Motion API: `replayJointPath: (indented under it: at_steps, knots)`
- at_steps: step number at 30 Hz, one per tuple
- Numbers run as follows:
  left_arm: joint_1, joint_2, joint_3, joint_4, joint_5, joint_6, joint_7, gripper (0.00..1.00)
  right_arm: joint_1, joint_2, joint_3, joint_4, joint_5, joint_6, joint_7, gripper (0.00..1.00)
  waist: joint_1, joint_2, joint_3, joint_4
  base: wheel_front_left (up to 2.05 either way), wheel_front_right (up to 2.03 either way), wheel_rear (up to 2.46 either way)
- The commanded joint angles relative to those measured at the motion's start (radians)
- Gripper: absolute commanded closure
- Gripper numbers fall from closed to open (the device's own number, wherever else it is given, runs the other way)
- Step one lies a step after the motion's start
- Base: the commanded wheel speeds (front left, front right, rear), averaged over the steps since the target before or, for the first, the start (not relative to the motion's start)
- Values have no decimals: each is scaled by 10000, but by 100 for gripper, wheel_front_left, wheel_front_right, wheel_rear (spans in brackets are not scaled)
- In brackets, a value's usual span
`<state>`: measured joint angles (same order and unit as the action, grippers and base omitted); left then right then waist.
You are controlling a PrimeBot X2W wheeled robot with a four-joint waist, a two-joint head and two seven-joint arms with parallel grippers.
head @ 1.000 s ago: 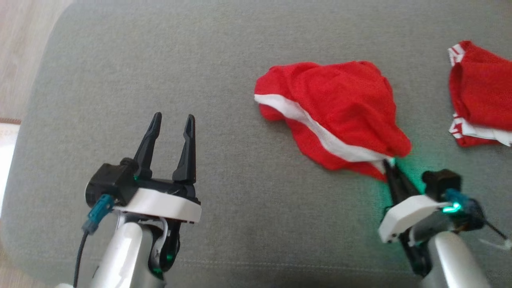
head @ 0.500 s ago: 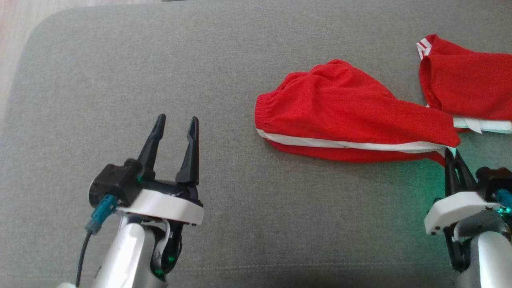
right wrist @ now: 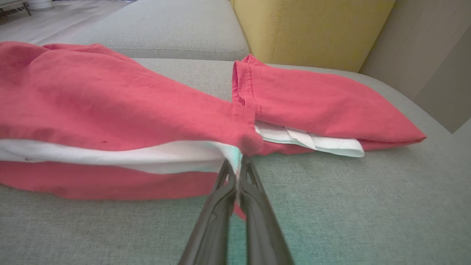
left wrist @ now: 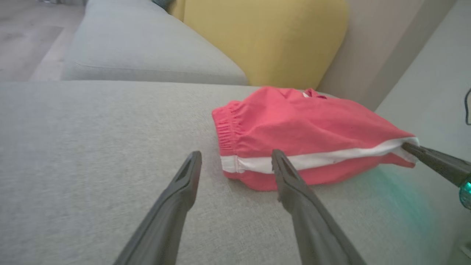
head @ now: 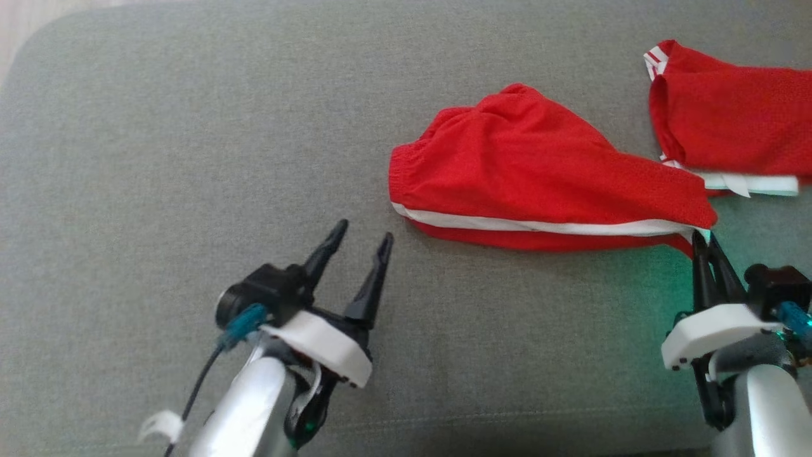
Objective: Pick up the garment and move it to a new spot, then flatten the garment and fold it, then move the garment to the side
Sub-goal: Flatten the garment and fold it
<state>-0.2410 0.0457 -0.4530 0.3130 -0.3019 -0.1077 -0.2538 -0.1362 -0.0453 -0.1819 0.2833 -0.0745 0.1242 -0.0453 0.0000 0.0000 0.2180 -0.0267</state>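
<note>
Wrist views reveal yellow cushion (left wrist: 265,40) beyond garment (left wrist: 294,125).

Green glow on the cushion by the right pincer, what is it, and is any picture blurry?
Head view: a green cast tints the grey cushion beside the right pincer, seemingly from a light on that arm; left wrist view: same cast at right, colours washed out; right wrist view: the near fingers look soft, the garment sharper.
</note>
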Motion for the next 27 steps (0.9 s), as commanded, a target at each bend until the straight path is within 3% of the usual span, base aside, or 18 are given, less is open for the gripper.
replayJointPath:
  at_steps: [1, 12, 27]
  knots:
    - [-569, 45, 172, -128, -9, -43, -80, 0, -405, -51, 265, -273, 102, 65, -142, 100, 0, 0, 62, -79, 0, 0, 0]
    - [-2515, 45, -1300, 2385, -1479, -224, -79, 0, -712, -50, 634, -164, 301, 65, -232, 100, 0, 0, 367, -534, 0, 0, 0]
    - [-3568, 103, -1866, 3888, -1656, -229, -79, 0, -834, -49, 796, -198, 556, 65, -403, 100, 0, 0, 666, -726, 0, 0, 0]
